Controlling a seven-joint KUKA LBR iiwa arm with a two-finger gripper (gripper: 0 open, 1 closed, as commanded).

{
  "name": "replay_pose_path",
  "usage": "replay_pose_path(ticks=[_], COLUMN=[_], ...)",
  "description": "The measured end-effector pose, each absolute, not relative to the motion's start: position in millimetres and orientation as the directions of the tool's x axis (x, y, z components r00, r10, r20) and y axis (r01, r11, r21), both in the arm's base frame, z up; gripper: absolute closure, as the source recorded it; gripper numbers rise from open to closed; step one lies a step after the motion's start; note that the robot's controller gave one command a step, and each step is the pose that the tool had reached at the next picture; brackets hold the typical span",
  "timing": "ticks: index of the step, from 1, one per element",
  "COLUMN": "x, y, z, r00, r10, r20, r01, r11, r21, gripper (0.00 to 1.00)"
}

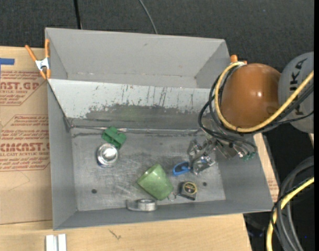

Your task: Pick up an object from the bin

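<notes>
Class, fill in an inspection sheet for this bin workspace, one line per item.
Surface: grey metal bin, floor scratched.
Job's things: small blue piece, right of centre.
Clutter: green block, silver cap, pale green cup, dark round piece, grey ring.
Grippers: gripper low over the floor's right part, beside the blue piece.
Cables: yellow and black cables loop round the orange cover.
Surroundings: pale tabletop in front of the bin.

a small blue piece [181,168] lies flat on the floor of the bin [86,192], right of the middle, just beside the hand [201,160] on its lower left. a pale green cup [156,182], tipped on its side, lies close to its left.
</notes>
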State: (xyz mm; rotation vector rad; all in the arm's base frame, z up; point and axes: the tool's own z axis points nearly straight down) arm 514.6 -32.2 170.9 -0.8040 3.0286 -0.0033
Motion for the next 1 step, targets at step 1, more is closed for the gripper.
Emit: replay_pose_path(ticks=[1], x=[523.7], y=[-7.6], z=[256.3], r00=[-0.861], r10=[-0.509], r20=[-0.009], r01=[-0.509], r11=[0.861], r21=[-0.004], gripper=[1.0])
